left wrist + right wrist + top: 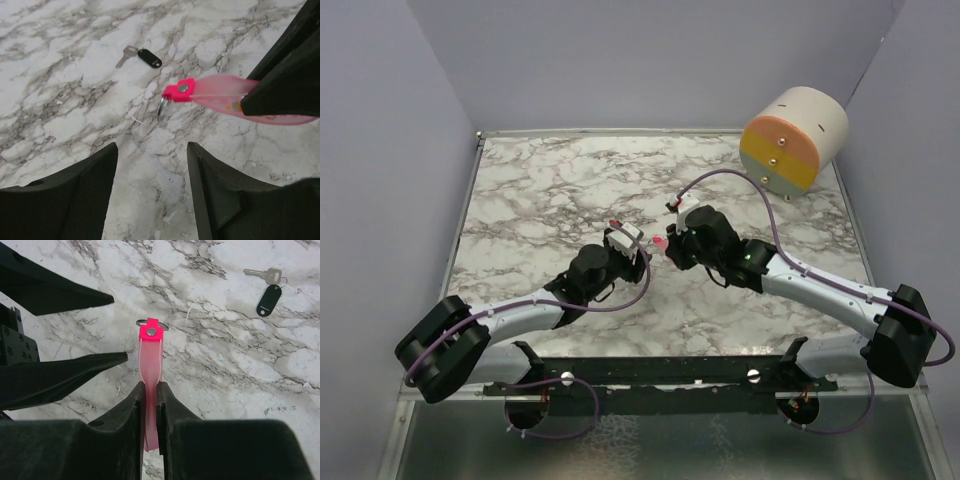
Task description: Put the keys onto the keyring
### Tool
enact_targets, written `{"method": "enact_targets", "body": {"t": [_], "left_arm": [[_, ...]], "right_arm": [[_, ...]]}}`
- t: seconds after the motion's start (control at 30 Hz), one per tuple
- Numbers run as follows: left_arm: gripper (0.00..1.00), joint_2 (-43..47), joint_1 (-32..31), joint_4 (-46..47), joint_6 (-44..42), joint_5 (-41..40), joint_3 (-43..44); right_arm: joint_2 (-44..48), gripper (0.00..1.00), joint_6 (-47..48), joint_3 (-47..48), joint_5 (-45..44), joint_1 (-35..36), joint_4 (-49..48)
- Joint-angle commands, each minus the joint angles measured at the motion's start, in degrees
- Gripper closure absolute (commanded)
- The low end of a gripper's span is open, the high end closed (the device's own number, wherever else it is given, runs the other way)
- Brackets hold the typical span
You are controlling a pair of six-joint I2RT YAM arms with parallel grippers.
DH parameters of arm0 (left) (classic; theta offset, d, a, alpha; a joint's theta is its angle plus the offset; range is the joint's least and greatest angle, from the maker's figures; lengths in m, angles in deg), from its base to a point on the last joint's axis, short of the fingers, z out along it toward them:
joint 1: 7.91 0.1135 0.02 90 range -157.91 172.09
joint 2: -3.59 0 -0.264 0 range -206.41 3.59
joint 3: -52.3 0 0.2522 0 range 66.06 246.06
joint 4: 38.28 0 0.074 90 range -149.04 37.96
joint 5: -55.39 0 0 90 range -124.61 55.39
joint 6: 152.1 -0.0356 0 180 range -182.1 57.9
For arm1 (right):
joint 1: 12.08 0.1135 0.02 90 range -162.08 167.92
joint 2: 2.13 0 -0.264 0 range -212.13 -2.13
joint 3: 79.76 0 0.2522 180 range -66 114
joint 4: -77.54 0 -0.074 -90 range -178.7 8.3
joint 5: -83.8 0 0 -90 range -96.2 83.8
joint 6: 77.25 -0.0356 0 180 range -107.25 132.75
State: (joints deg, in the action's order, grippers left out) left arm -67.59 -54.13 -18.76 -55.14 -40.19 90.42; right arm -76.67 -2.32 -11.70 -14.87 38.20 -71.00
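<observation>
Across the marbled bench (520, 200), a cream-and-orange drum (795, 140) parked at the far right corner: left arm (520, 315) and right arm (810, 280) angled inward, tips close together mid-bench.

At the right pincer (150, 387), fingers pressed together on the keyring (150, 360), pinching the pink strip by its tail. Long axis straight out ahead, riveted end and thin metal ring (152, 322) foremost, held up clear of the stone.

At the left pincer (152, 150), fingers spread and holding nothing, facing the strip from the side, ring end near the middle of its view.

Flat on the bench beyond the ring, apart from both pincers: the key (148, 57), silvery head and shaft with a black tag, untouched. Seen from the right wrist, up and off to the right of the strip's line. Seen from the left wrist, ahead and slightly left, shaft pointing left, tag toward the strip. Too small to pick out from above; nearer arm impossible to call.

By the layout, likely a job for the free left pincer: reach past the ring, lift the key, bring its head to the ring. Not yet threaded.
</observation>
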Motion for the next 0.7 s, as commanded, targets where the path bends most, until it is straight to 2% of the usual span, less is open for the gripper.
{"method": "enact_targets", "body": {"t": [0.0,0.17,0.4,0.67], "left_arm": [[0.41,0.49,-0.25,11.61,-3.85,-2.32,-2.07],[0.41,-0.15,-0.28,16.74,-6.61,-1.89,-3.69],[0.41,-1.96,-0.28,18.24,-7.92,1.45,-3.66],[0.43,-1.87,-0.36,18.75,-7.57,0.47,-3.97]], "right_arm": [[0.89,0.87,1.30,2.05,1.51,0.43,2.43],[1.41,0.87,1.69,2.38,1.77,0.43,3.36],[2.04,0.87,1.94,2.67,1.73,0.43,4.01],[2.04,0.88,1.68,2.65,2.02,0.43,3.79]]}}
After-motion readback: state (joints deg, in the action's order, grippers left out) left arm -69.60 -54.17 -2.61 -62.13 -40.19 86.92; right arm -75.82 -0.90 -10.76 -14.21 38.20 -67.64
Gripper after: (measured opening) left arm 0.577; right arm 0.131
